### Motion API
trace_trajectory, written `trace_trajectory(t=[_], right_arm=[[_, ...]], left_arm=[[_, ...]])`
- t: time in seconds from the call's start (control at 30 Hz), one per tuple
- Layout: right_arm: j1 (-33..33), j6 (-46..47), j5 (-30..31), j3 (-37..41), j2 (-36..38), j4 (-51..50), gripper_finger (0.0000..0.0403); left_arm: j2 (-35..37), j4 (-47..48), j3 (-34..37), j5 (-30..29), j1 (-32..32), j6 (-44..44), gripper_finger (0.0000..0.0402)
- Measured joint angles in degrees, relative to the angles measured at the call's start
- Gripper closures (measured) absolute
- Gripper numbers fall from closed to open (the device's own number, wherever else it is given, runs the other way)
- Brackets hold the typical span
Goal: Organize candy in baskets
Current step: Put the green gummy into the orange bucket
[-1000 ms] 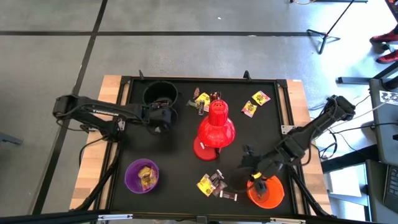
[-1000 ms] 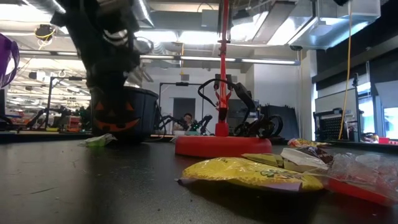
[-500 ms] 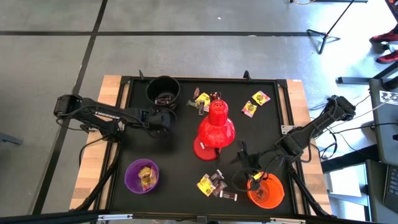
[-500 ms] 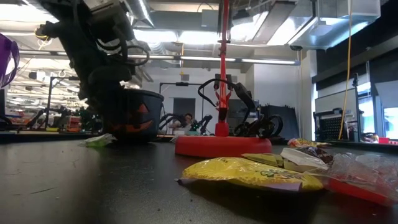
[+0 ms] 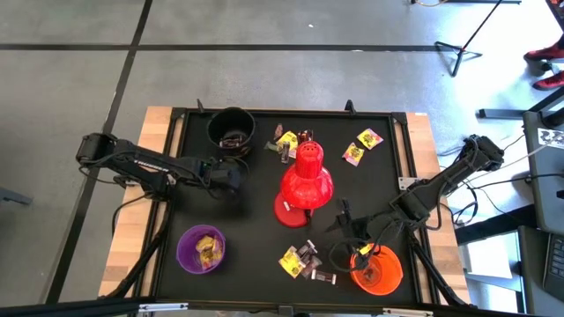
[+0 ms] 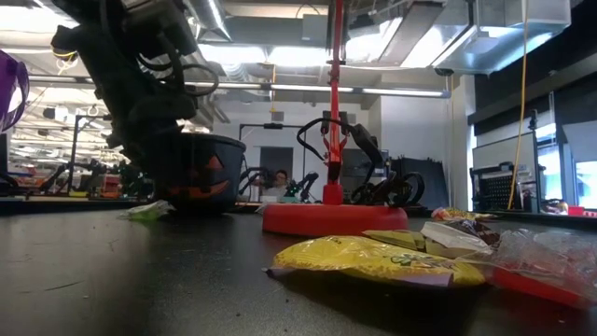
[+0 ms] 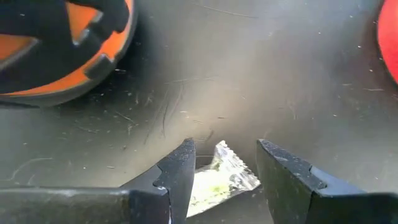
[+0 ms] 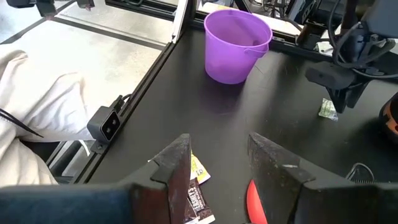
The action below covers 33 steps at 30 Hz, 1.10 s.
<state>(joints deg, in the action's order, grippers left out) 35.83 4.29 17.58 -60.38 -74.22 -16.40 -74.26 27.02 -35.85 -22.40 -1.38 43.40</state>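
Left wrist view shows the left gripper (image 7: 225,163) with its two dark fingers parted and nothing between them, poised just above a small silvery-green wrapped candy (image 7: 219,179) lying on the black table mat (image 7: 249,74). Beyond it sits the black bucket (image 7: 59,50), whose side carries an orange jack-o'-lantern face. From overhead, this gripper (image 5: 231,177) hangs just in front of the black bucket (image 5: 231,129), which holds a few dark sweets.

Right wrist view shows the right gripper (image 8: 217,163) with its fingers also apart and empty, above brown and yellow wrapped sweets (image 8: 198,186); the printing on a brown wrapper reads Hershey's. Farther off stands the purple bucket (image 8: 236,45). From overhead, the right gripper (image 5: 345,251) hovers behind the orange bucket (image 5: 379,269) and a loose cluster of yellow and brown candy (image 5: 304,261).

The purple bucket (image 5: 201,248) sits at the mat's front left corner and contains yellow-wrapped candy. A red desk lamp (image 5: 305,180) stands mid-table. More yellow sweets with pink marks (image 5: 361,146) lie behind the lamp to its right, and another small group (image 5: 286,143) lies between the lamp and the black bucket.

Low view has a yellow wrapper (image 6: 373,259) close to the camera, the lamp's red base (image 6: 334,217) behind it, and the pumpkin-faced bucket (image 6: 201,173) at left.
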Motion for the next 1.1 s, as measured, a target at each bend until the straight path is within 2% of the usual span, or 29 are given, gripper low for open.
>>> trace_trajectory(t=[0.6,0.77,0.97,1.1], right_arm=[[0.0,0.0,0.0,0.0,0.0,0.1,0.0249],[0.0,-0.1,2.5,0.0,0.0,0.0,0.0249],[0.0,-0.1,3.9,0.0,0.0,0.0,0.0249],[0.0,-0.1,3.9,0.0,0.0,0.0,0.0249]], left_arm=[[-12.0,-1.7,-0.2,4.8,0.9,0.9,0.0248],[-12.2,-2.1,-0.8,4.6,-0.6,0.4,0.0292],[-12.3,-2.2,-1.6,5.5,-1.5,-0.4,0.0386],[-12.3,-2.3,-1.7,5.1,-2.2,-1.4,0.0399]])
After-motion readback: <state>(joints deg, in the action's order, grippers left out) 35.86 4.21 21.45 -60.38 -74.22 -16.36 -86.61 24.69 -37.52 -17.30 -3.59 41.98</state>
